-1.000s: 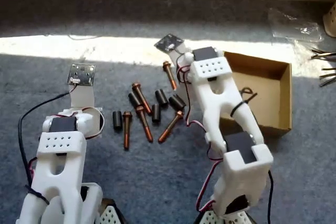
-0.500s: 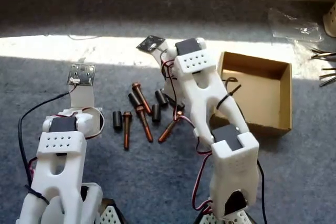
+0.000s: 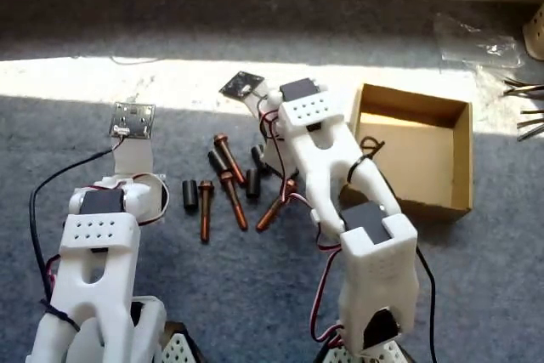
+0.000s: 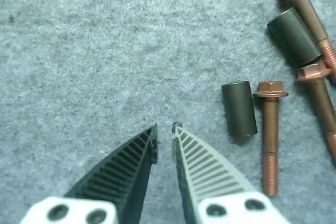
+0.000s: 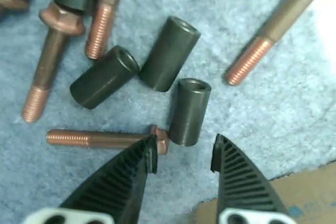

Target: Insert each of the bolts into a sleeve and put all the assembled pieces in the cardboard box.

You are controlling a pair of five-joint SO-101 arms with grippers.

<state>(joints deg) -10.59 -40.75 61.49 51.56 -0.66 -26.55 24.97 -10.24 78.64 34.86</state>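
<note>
White right arm (image 3: 327,155) shifted left, jaws above sleeve (image 5: 189,111)

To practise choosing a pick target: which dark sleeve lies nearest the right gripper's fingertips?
The sleeve just ahead of the right gripper, in line with its open gap, beside a bolt head; the other sleeves lie farther off.
</note>
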